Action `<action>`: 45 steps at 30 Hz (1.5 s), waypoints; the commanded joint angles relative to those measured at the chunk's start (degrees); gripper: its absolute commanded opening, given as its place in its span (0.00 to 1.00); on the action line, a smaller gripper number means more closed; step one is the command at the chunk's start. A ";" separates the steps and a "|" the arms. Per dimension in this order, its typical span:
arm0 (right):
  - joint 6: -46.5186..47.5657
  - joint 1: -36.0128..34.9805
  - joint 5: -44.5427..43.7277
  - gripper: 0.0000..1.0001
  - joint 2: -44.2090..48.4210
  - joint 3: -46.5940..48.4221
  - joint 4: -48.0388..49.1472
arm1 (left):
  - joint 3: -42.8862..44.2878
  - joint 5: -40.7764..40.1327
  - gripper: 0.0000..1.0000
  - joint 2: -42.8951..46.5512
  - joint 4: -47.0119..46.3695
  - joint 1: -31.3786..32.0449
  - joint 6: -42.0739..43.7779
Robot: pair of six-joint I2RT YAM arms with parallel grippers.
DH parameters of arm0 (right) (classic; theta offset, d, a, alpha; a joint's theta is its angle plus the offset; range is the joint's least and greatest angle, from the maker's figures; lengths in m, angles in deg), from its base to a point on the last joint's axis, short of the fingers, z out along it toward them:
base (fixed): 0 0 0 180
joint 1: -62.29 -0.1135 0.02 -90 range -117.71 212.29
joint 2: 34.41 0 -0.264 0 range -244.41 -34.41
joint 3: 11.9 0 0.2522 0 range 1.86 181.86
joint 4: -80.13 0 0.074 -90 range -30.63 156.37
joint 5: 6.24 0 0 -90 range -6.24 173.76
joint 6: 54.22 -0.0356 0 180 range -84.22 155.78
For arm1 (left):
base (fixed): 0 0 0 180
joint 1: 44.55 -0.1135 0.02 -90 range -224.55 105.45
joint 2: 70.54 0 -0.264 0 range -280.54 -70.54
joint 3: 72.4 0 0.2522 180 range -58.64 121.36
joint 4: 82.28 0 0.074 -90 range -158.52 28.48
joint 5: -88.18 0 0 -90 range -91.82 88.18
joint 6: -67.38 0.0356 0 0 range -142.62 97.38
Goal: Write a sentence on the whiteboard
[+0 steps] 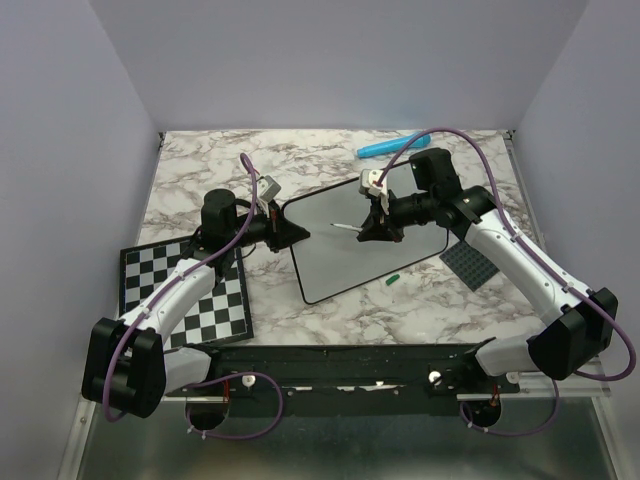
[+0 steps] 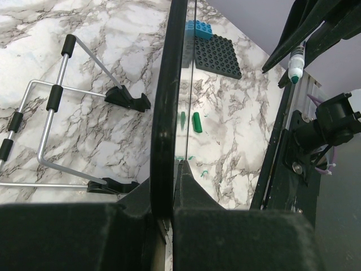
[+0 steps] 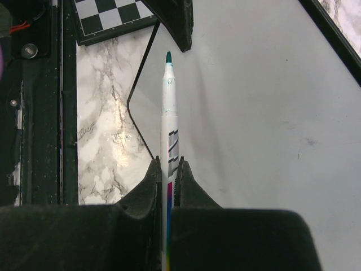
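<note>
Whiteboard (image 1: pixel 335 265) rim vanishes inside left tool (image 2: pixel 168 212); marker (image 3: pixel 168 113) barrel cut off.

No legible text; the grey print on the white green-tipped marker pen (image 3: pixel 168 113) is too blurred to read.

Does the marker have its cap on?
No, the marker held in the right claw shows its bare green tip over the whiteboard.
</note>
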 commanded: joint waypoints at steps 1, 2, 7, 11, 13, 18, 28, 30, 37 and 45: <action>0.78 -0.12 -0.54 0.01 0.98 -1.06 -0.57 | -1.32 -7.09 0.00 -1.65 10.42 0.16 7.59; 0.34 -0.21 -0.45 0.01 0.89 -1.24 -0.31 | -1.32 -7.00 0.00 -1.65 10.42 0.16 7.59; -1.07 -0.30 2.27 0.01 -0.43 -1.68 0.66 | -1.32 -7.09 0.00 -1.65 10.51 0.16 7.59; -2.03 -1.26 2.80 0.00 -0.35 -2.64 1.27 | -1.32 -7.18 0.00 -1.65 10.51 0.16 7.59; -2.30 -1.71 2.71 0.01 -0.08 -3.26 1.71 | -1.32 -7.18 0.00 -1.65 10.51 0.25 7.59; -2.91 -1.79 2.10 0.01 1.06 -3.96 1.89 | -1.32 -7.27 0.00 -1.65 10.60 0.25 7.59; -3.00 -1.79 0.69 0.01 2.82 -4.66 2.06 | -1.32 -7.62 0.00 -1.65 10.77 0.51 7.50; -3.00 -1.88 0.51 0.01 3.26 -4.75 1.89 | -1.32 -7.62 0.00 -1.38 10.77 0.60 7.51; -2.13 -1.79 -1.06 0.00 5.89 -6.24 1.36 | -1.32 -7.71 0.00 -1.47 10.77 0.69 7.59; -3.35 -1.79 -3.00 0.01 8.71 -8.62 2.85 | -1.58 -8.67 0.00 -0.59 11.13 1.30 7.59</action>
